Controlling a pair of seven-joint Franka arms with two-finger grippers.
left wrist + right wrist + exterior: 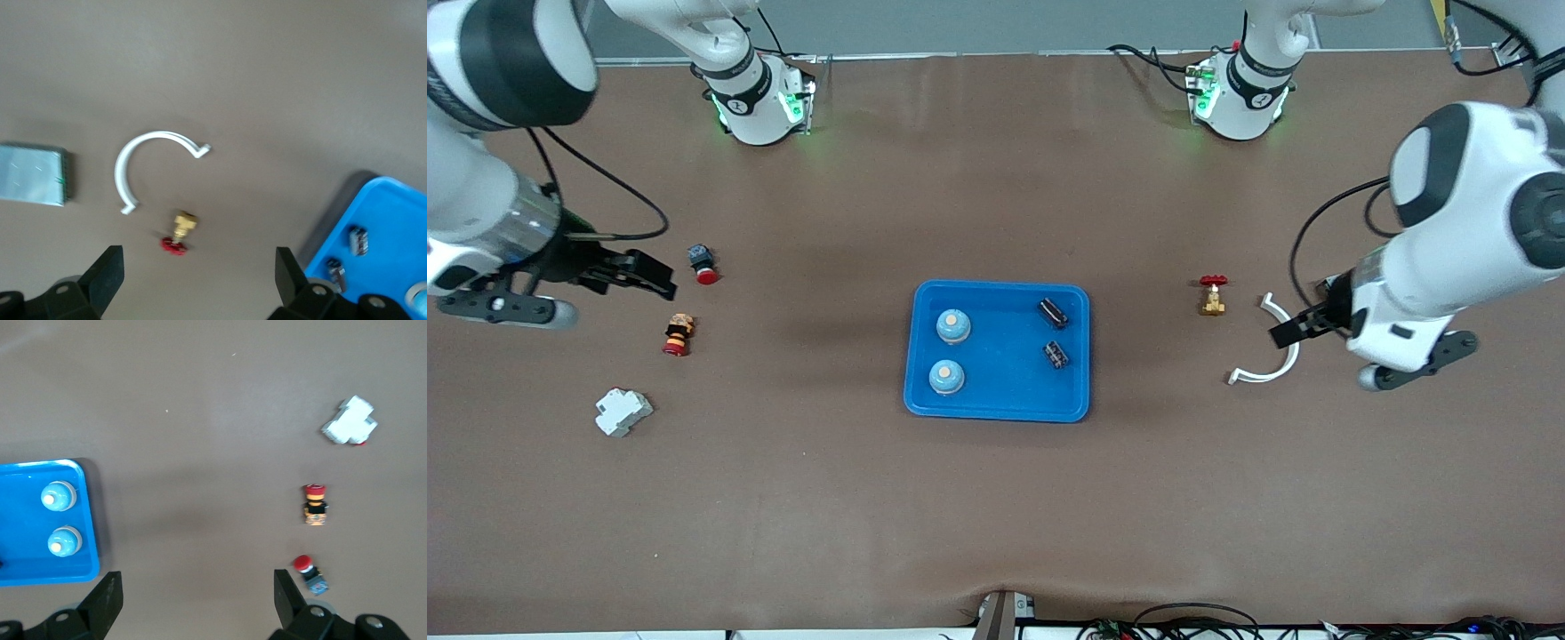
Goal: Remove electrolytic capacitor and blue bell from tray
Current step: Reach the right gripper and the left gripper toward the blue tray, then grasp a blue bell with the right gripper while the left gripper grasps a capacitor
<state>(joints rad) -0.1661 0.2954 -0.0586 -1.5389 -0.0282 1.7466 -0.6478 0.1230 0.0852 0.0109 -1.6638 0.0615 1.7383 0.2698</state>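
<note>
Cropping tray (393,220), 2 capacitors (358,239) blurred

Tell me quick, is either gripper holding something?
Left gripper: open, holding nothing, over the white clip.
Right gripper: open, holding nothing, over bare table.

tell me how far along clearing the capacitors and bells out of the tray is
Nothing looks done: the shallow bright-blue plastic tray holds two round blue bells and two dark cylindrical capacitors. Nothing is in hand: the left gripper and right gripper are open, off at the table's ends. All removal remains.
</note>
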